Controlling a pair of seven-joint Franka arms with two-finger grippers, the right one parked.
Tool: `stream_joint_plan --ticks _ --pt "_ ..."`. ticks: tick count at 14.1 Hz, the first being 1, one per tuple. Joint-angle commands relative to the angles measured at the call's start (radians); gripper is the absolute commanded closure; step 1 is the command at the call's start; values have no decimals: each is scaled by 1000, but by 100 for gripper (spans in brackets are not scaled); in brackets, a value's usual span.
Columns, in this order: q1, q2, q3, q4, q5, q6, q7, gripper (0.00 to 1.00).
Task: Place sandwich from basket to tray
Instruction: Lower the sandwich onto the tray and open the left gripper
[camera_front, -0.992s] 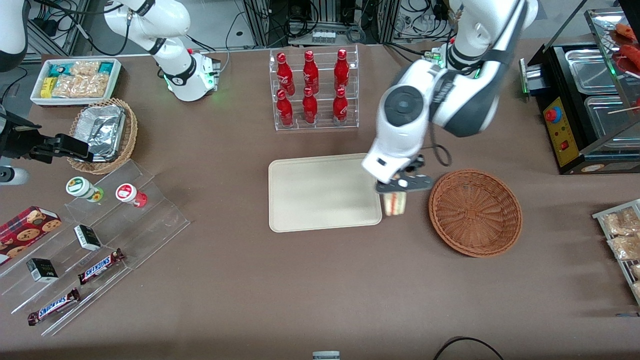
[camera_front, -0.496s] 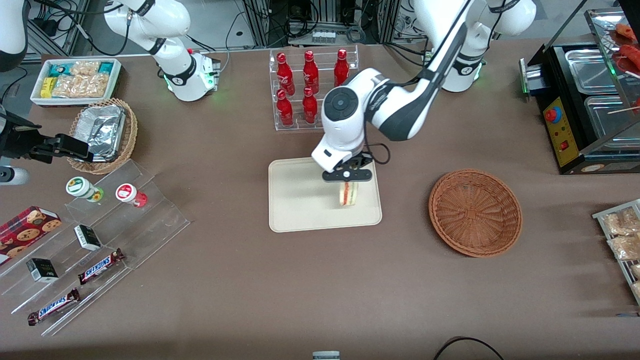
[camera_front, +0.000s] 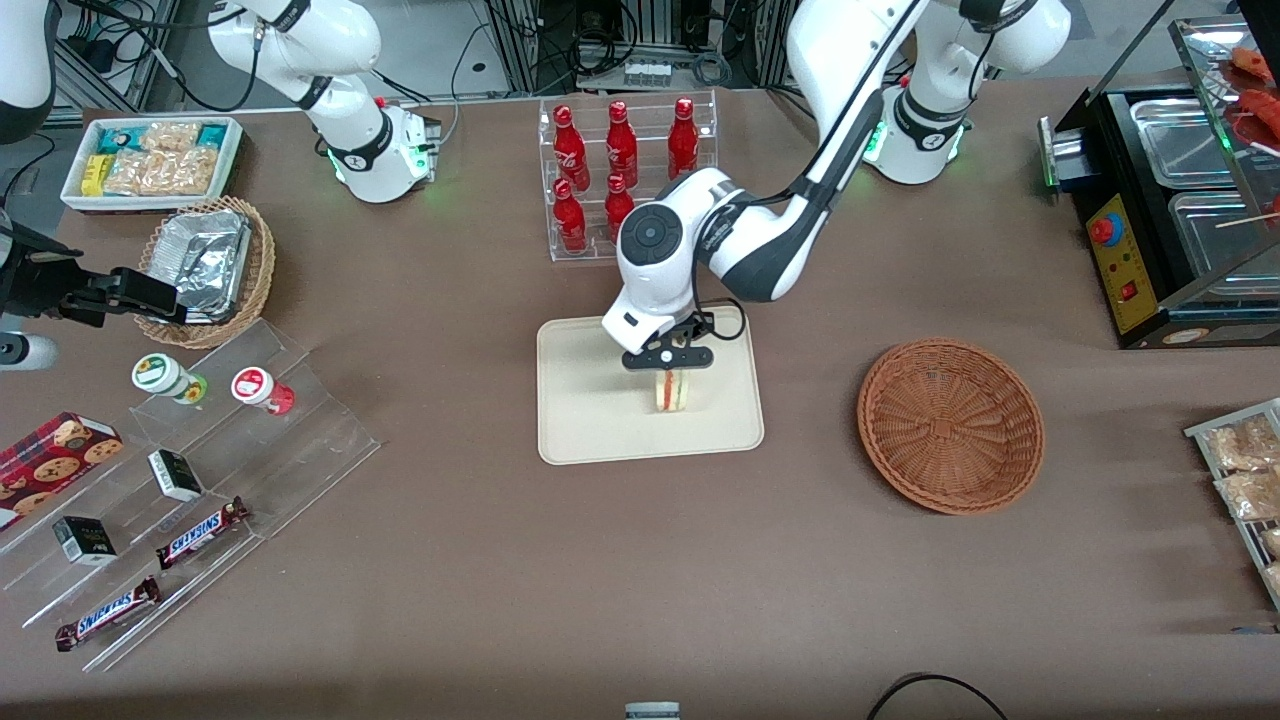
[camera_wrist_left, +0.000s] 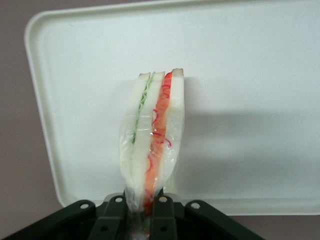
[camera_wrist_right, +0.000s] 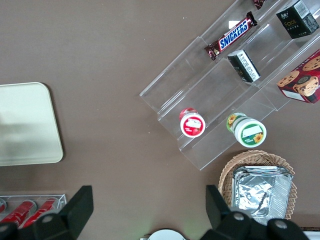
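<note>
the left arm's black two-finger gripper (camera_front: 668, 366) is clamped on the pale triangular sandwich wedge (camera_wrist_left: 151, 145), holding it over the flat cream tray (camera_front: 580, 420); the round reddish-brown wicker basket (camera_front: 950, 425) sits toward the working arm's end

A brown desk (camera_front: 560, 560) carries a flat rectangular cream-beige tray (camera_front: 590, 405) near its middle. A round reddish-brown woven wicker basket (camera_front: 950, 425) sits well apart from it, toward the working arm's end. A clear acrylic rack of red bottles (camera_front: 625, 180) stands farther from the front camera than the tray. The left arm's gripper (camera_front: 668, 362) hangs above the tray. A lighter wicker basket with silver foil (camera_front: 210, 265) and a white bin of snack packets (camera_front: 150, 160) lie toward the parked arm's end.
</note>
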Motion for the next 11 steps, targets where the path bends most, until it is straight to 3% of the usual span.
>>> stream_joint_plan --ticks 1,7,8,9,11 --pt "-29 40 13 28 -18 39 -76 100" --pt "-52 61 12 26 -23 59 -117 100" --pt "-52 66 12 26 -23 59 -117 89" --pt "-54 66 12 26 -23 59 -118 72" --pt "-57 64 13 28 -21 53 -115 1"
